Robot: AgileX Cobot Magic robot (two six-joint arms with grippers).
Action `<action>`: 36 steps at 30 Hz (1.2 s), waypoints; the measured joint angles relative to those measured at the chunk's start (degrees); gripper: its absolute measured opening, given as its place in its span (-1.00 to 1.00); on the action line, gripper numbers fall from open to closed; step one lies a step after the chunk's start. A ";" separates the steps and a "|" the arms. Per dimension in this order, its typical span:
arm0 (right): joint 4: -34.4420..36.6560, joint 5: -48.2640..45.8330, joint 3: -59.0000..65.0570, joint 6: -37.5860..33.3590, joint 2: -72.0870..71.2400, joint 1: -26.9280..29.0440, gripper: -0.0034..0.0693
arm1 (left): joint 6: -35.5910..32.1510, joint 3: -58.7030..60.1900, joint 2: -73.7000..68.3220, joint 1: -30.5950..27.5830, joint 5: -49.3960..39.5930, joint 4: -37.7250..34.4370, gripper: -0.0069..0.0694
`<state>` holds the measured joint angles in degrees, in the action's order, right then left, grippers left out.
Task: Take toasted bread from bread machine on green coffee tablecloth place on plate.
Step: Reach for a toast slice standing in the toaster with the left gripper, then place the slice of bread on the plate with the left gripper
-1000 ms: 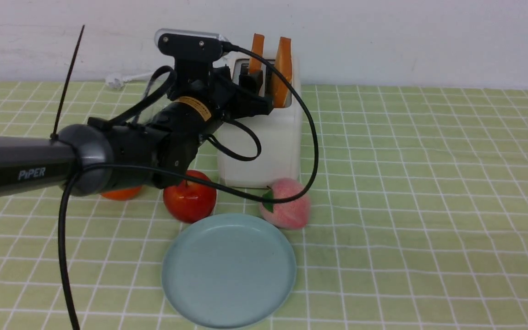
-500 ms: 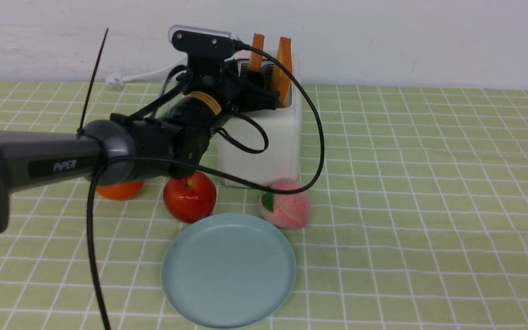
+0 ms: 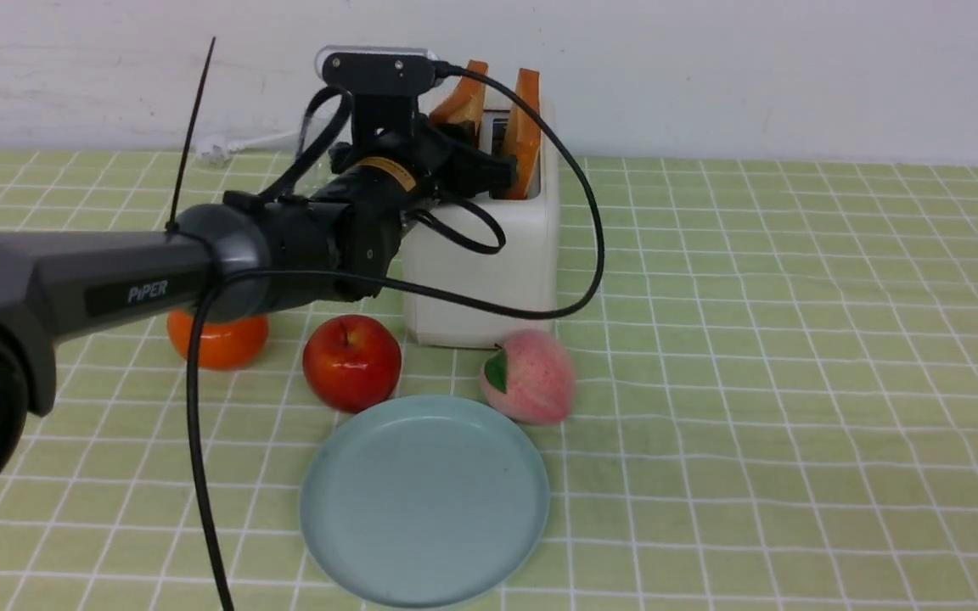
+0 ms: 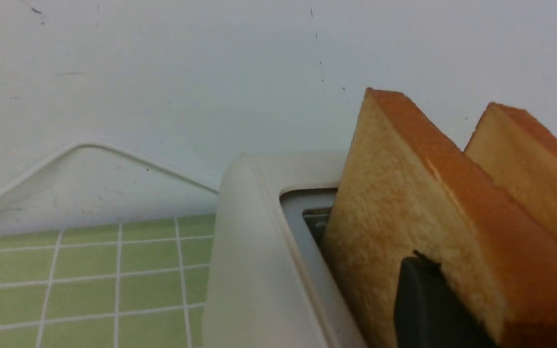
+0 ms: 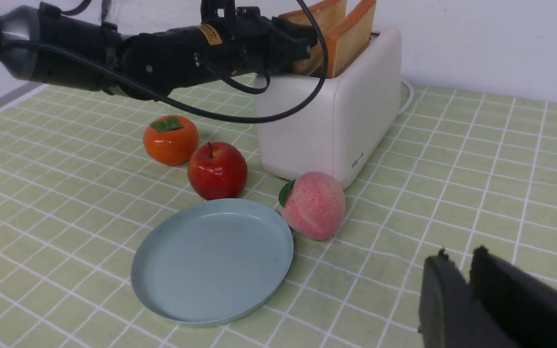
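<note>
The left gripper (image 3: 482, 161) pinches the left toast slice (image 3: 462, 100), which leans in the bread machine (image 3: 489, 263), I think ready for lifting; the other slice (image 3: 525, 127) stands beside. The bare plate (image 3: 425, 501) lies in front. The right gripper (image 5: 460, 256) is almost closed, empty.

Soft, even light leaves only faint shadows on the green coffee tablecloth (image 3: 795, 339) beside the plate (image 3: 425, 509), and small white glints on the apple (image 3: 351, 363). In the left wrist view the toasted bread (image 4: 404, 217) looks fairly crisp, but the finger (image 4: 423, 304) of the left gripper (image 3: 480, 165) is blurred. The right gripper (image 5: 460, 261) is blurred too.
</note>
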<state>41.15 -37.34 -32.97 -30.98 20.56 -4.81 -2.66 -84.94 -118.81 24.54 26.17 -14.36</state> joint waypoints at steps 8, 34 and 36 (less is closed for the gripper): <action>0.05 -0.02 0.00 0.00 0.00 0.00 -0.67 | -0.18 0.06 7.46 0.00 -2.51 -1.36 -0.53; 0.05 -4.12 -0.06 0.00 -1.65 0.00 -0.96 | -8.14 26.67 45.10 -0.17 -60.73 -19.76 -0.53; 0.26 -4.12 -0.06 0.00 -1.65 0.00 -0.96 | -10.67 29.75 43.76 -0.17 -58.18 -23.45 -0.53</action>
<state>41.41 -41.47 -33.02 -30.98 18.90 -4.81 -13.33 -55.19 -75.06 24.37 -32.00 -37.82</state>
